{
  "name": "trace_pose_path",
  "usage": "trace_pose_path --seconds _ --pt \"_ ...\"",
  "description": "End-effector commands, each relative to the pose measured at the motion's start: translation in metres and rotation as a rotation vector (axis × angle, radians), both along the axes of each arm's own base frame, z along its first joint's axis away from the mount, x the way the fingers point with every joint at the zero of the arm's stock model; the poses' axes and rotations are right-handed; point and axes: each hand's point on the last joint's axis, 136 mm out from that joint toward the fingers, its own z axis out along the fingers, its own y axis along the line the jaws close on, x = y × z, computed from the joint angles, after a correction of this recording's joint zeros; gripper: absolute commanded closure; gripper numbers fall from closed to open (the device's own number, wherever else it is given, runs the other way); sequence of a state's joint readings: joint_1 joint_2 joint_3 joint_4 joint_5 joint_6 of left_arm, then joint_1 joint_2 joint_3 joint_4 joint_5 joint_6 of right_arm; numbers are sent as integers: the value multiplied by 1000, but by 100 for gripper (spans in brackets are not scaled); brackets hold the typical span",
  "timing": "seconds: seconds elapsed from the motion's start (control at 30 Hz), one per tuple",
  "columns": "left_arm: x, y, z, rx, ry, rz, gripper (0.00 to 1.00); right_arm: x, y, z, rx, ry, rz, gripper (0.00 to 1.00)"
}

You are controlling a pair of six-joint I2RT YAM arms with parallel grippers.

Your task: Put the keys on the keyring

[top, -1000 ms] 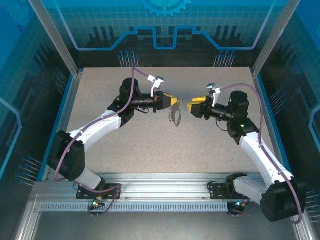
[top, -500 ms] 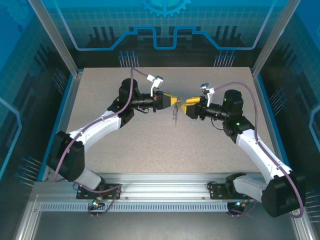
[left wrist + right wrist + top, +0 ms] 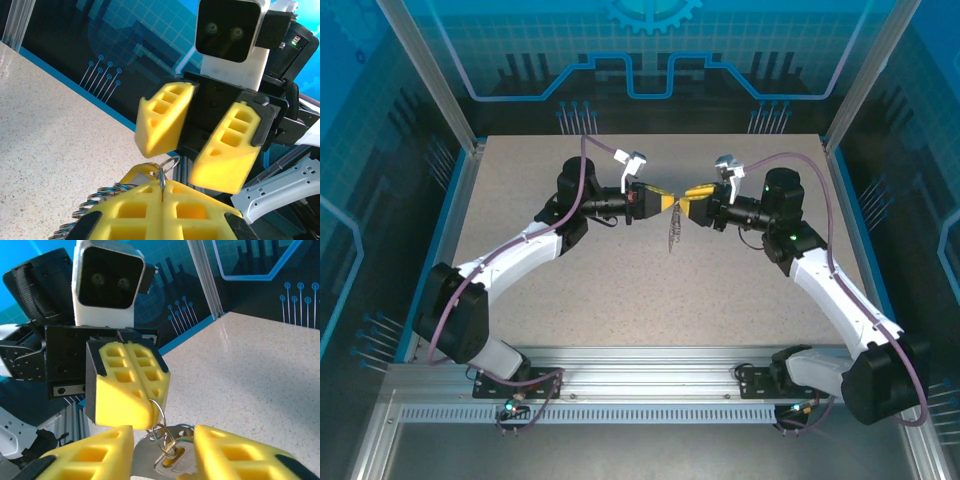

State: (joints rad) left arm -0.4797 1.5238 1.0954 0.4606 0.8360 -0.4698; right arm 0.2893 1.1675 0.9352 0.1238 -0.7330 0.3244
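Left gripper (image 3: 162,186): clenched, its pads pinching the thin split ring (image 3: 169,162) of the keyring, low in the centre of the left wrist view.
Chain (image 3: 97,197): coils at lower left, hanging free.
Right gripper (image 3: 163,436): fingers apart on either side of the key (image 3: 167,463) at bottom centre. Whether they already press it I cannot tell.
Place: the 2 grippers meet nose to nose mid-frame, held above the table (image 3: 620,290).
Step, as I judge it: securing the key at the ring.
Doing it well: grip the key's flat head squarely, keep the ring hand steady, and keep the chain out of the pinch.
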Motion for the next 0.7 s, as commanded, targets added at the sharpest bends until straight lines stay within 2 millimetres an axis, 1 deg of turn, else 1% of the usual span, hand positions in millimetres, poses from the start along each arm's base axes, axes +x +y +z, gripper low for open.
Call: trace_pose_path --seconds 0.0,0.1,0.23,0.5,0.6,0.67 --pt "-8 3 22 -28 -62 -19 100 -2 3 6 -10 -28 14 81" --pt "-6 3 23 -31 -63 -7 100 -6 3 3 -16 -27 20 100" --pt "-4 3 24 -39 -56 8 100 -10 3 -1 -16 -21 23 100" --pt "-3 6 33 -73 -65 35 100 -20 10 -12 -35 -9 58 100" --pt "-4 7 37 -81 -72 38 100 -21 12 -17 -38 1 59 100" --pt "-4 7 37 -85 -72 37 100 -20 13 -17 -33 3 60 100"
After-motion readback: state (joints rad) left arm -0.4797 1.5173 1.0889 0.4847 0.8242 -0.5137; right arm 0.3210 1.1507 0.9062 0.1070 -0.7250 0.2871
